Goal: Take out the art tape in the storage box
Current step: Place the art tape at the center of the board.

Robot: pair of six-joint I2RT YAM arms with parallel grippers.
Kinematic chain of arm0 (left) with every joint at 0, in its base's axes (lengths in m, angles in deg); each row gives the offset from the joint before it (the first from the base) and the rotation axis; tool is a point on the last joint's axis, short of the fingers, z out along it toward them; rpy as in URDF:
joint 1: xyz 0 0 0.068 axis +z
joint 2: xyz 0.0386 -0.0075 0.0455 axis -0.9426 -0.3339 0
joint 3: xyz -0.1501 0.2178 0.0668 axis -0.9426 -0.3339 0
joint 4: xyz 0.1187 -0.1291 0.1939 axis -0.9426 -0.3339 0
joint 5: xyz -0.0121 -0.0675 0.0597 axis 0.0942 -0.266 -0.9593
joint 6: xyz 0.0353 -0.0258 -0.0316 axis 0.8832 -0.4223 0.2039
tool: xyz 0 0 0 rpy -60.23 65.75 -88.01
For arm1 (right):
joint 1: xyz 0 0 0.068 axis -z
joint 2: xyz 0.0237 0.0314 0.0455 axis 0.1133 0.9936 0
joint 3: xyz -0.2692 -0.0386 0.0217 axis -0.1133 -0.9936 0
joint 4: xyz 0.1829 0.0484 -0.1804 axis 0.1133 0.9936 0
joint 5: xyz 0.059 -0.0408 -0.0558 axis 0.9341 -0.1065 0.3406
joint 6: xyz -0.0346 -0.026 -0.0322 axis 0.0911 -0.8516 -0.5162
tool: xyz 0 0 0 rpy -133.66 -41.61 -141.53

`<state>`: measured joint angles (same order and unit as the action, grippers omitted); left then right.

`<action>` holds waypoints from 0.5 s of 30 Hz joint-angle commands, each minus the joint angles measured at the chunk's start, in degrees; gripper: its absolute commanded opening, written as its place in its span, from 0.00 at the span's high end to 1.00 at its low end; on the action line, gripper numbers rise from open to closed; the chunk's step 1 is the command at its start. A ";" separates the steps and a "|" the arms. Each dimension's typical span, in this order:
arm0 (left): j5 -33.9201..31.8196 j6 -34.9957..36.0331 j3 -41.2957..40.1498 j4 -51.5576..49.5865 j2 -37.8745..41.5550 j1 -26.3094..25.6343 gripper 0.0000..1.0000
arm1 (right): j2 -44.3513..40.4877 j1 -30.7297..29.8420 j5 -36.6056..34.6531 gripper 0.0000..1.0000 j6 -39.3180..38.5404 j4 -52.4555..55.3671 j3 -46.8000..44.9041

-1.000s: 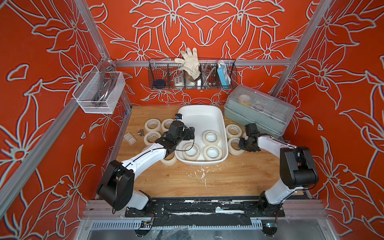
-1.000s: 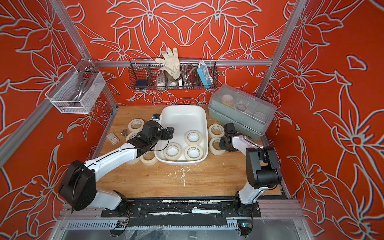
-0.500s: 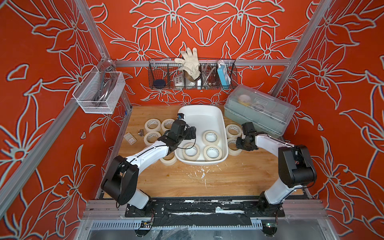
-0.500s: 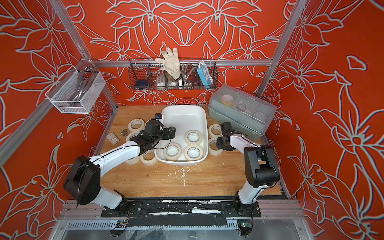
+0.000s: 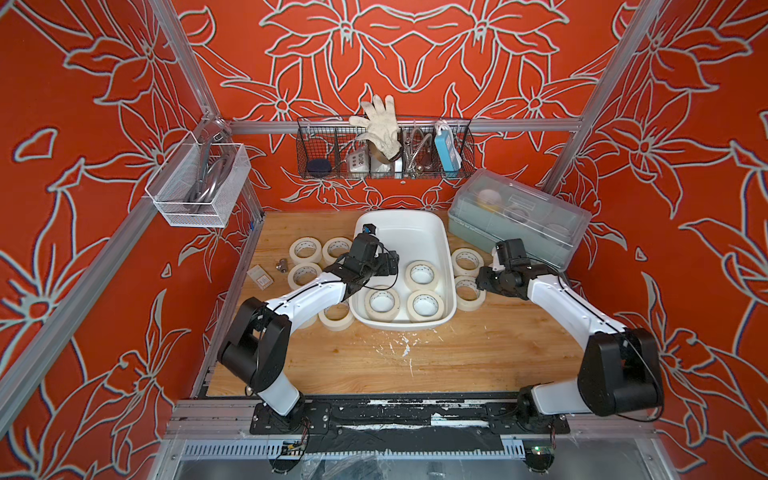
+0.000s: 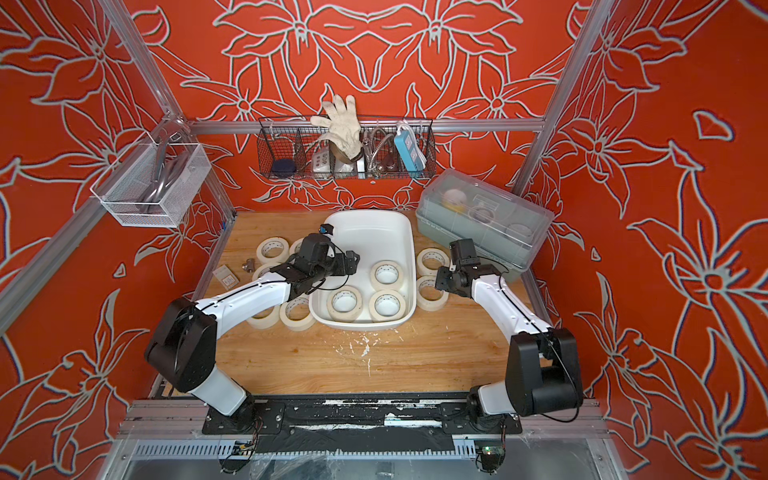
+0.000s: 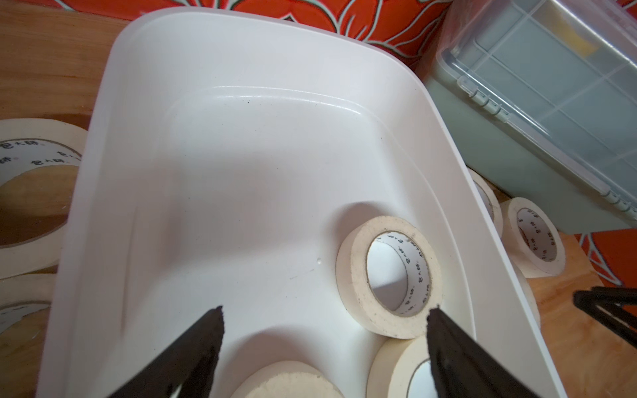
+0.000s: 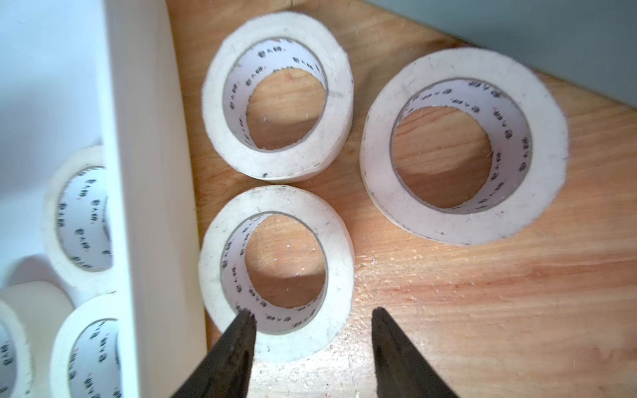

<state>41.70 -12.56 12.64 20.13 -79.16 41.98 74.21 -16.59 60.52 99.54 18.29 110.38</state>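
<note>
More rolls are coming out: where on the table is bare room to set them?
Bare table between the near rim of the storage box and the arm bases. Crowded: art tape rolls left and right of it, grey-green lidded box far right.

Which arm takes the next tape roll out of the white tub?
Left. The left hand hangs open over the storage box, beside a boxed roll. The right hand is outside it, open over a removed roll on the table.
</note>
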 commanded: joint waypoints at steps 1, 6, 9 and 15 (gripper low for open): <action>-1.38 -0.26 4.81 -3.75 -3.27 -2.64 0.10 | -3.74 -0.50 1.36 0.42 0.55 3.19 0.95; -1.16 -2.30 12.08 -7.97 -10.92 -6.01 0.12 | -7.72 -0.55 2.80 0.42 0.89 4.49 0.72; -1.56 -3.65 16.94 -11.42 -15.60 -7.34 0.12 | -9.02 -0.64 3.61 0.42 1.24 5.06 0.59; -2.56 -5.58 23.32 -17.37 -22.73 -8.07 0.19 | -10.00 -0.63 4.84 0.43 1.35 5.50 0.28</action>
<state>40.55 -16.54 33.84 8.00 -100.19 33.78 65.29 -16.90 64.17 100.37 21.98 110.38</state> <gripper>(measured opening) 0.822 0.575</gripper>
